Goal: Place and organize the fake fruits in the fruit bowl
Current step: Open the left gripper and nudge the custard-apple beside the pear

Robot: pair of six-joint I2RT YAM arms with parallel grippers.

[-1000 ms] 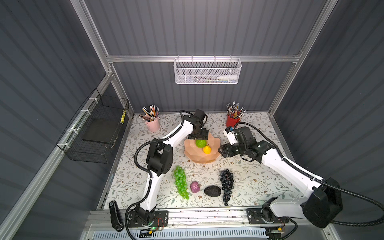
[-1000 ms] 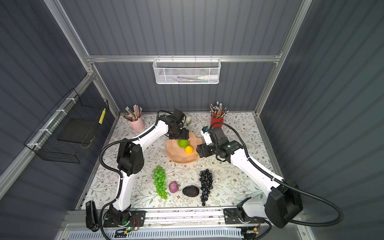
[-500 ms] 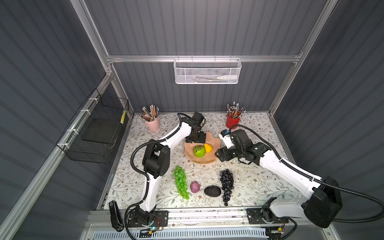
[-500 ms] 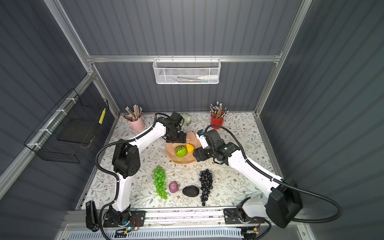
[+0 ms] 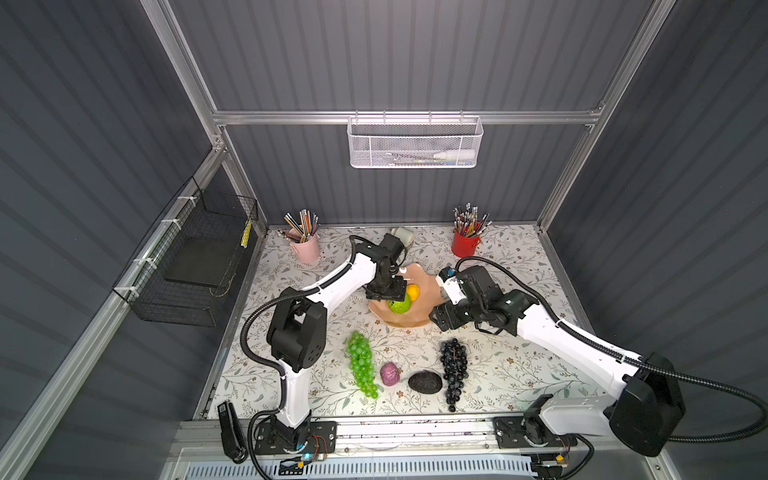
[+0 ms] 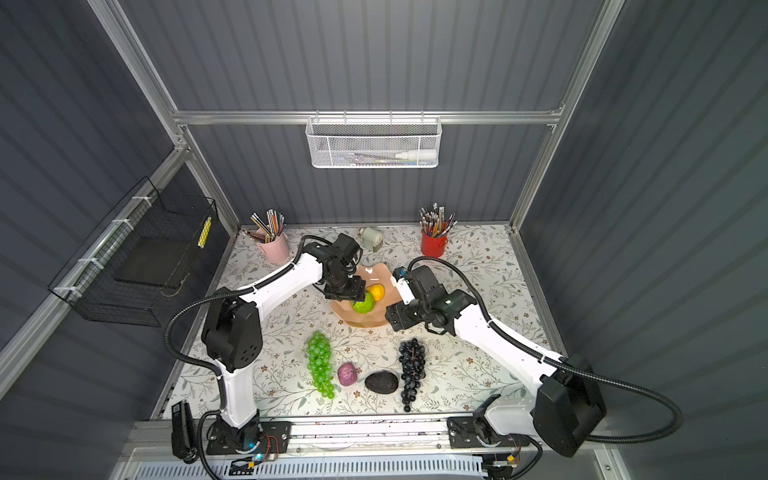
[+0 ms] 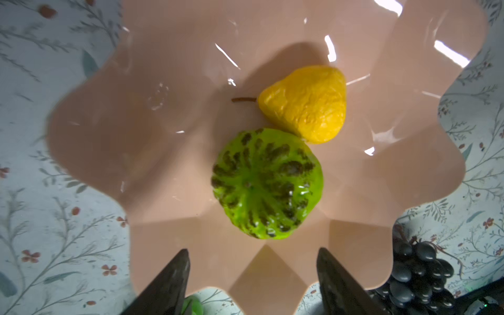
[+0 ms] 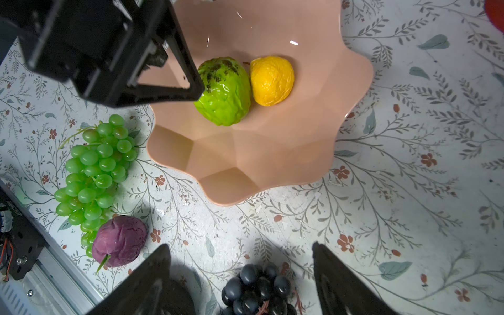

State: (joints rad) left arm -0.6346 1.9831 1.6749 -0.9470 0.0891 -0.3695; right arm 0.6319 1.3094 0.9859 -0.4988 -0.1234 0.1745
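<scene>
The peach-pink fruit bowl point(image 5: 419, 318) point(image 6: 365, 319) point(image 7: 163, 81) point(image 8: 259, 152) sits mid-table. In it lie the bumpy green ball point(image 5: 400, 306) point(image 7: 267, 184) point(image 8: 223, 92) and the yellow pear point(image 5: 412, 291) point(image 7: 305, 103) point(image 8: 271, 80), touching. My left gripper point(image 5: 392, 296) point(image 7: 253, 253) hangs open and empty over the bowl's left side. My right gripper point(image 5: 438, 320) point(image 8: 241, 248) is open above the table by the bowl's front right. In front lie the green grapes point(image 5: 362, 365) point(image 8: 92, 169), purple lump point(image 5: 390, 374) point(image 8: 120, 240), black avocado point(image 5: 424, 381) and dark grapes point(image 5: 454, 370) point(image 8: 256, 289).
A pink pencil cup point(image 5: 306, 249) stands at the back left and a red pencil cup point(image 5: 465, 243) at the back right. A small pale object point(image 5: 402, 236) sits behind the bowl. Wire baskets hang on the back wall point(image 5: 413, 143) and left wall point(image 5: 195, 266).
The green ball has rolled toward the bowl's front and the pear toward its back. My left gripper has come forward over the bowl, its jaws slightly narrower. My right gripper has drawn toward the front.
</scene>
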